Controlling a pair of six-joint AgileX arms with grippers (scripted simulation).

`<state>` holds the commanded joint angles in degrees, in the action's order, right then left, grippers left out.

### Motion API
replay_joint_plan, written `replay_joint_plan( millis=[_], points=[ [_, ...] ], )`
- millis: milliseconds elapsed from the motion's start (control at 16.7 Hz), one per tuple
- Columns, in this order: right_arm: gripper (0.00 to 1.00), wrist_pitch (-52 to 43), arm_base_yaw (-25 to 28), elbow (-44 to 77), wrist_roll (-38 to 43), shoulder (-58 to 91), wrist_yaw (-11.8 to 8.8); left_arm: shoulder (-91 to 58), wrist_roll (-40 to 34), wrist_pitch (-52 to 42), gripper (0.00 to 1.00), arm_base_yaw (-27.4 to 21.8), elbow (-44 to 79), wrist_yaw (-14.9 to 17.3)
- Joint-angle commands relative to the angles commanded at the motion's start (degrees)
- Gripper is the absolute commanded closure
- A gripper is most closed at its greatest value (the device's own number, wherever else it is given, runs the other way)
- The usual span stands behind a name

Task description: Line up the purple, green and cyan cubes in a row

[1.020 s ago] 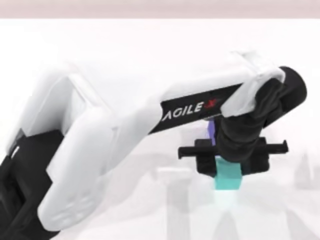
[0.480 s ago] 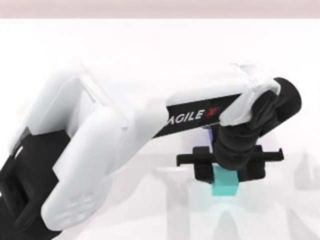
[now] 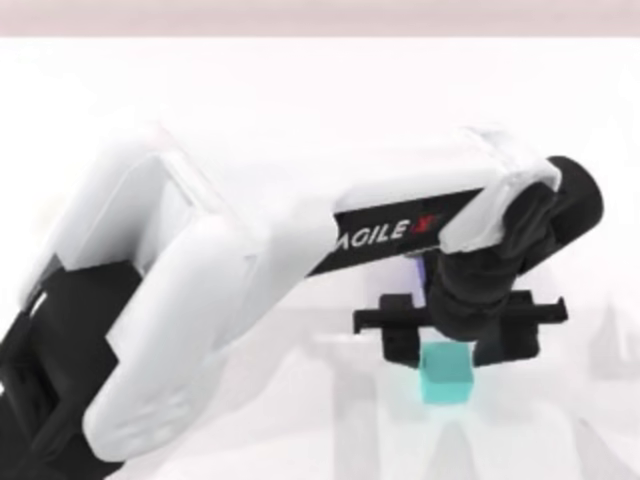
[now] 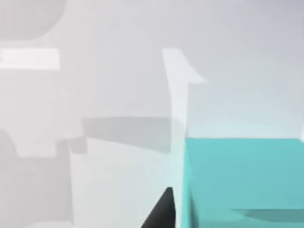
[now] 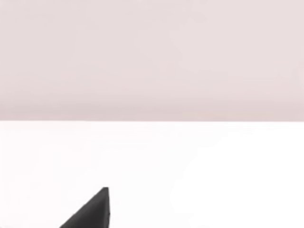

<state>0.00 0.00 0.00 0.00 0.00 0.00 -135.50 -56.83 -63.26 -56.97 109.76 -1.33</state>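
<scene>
While reaching rightward, left tool [image 3: 447, 345] over cyan cube [image 3: 446, 375].

"AGILE" lettering, on left arm [image 3: 400, 225]

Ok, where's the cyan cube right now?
In the top view the cyan cube sits on the table right of centre near the bottom edge, directly under the left tool.

White glossy table [image 3: 250, 90] filling most of the top view, pale pinkish wall [image 3: 320, 16] as a band beyond its far edge, faint grey shadows on the tabletop
</scene>
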Motion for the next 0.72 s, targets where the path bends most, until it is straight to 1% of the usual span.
replay_joint_plan(
  millis=[120,180,720],
  points=[
    [0.0,0.0,0.0,0.0,0.0,0.0,0.0,0.0,0.0,0.0,0.02,0.0,0.0,0.0],
    [0.0,0.0,0.0,0.0,0.0,0.0,0.0,0.0,0.0,0.0,0.0,0.0,0.0,0.0],
    [0.0,0.0,0.0,0.0,0.0,0.0,0.0,0.0,-0.01,-0.2,0.0,0.08,0.2,-0.01]
  ],
)
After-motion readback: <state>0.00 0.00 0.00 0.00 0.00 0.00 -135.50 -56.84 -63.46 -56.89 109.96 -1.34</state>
